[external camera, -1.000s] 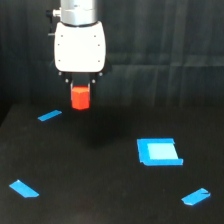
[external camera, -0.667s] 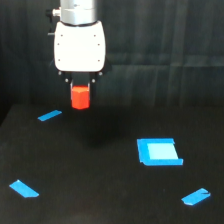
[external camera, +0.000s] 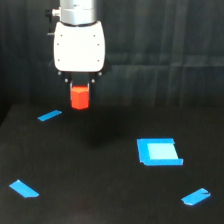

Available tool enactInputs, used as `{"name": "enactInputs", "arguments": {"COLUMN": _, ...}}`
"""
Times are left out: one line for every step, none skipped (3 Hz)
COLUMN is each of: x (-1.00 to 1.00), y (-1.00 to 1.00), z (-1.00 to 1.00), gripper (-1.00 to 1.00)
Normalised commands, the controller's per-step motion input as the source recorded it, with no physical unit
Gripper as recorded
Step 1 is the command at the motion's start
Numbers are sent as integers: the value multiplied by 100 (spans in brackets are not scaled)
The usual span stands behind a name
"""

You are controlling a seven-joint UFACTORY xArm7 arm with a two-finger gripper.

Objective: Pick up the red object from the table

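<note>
Aloft, end effector grips faceted red object above matte table

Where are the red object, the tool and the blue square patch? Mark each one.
red object (external camera: pixel 80 97), exterior view, middle of its front face.
tool (external camera: pixel 80 86), exterior view, between its fingertips, at the block's top.
blue square patch (external camera: pixel 159 151), exterior view, its paler centre.
</note>
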Motion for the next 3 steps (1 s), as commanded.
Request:
{"name": "enactInputs", "arguments": {"x": -1, "y": -7, "z": 1, "gripper": -100}}
{"name": "enactInputs", "arguments": {"x": 2, "y": -2, "z": -4, "gripper": -100}}
{"name": "enactInputs", "arguments": {"x": -4, "y": 0, "z": -3, "gripper": -100}}
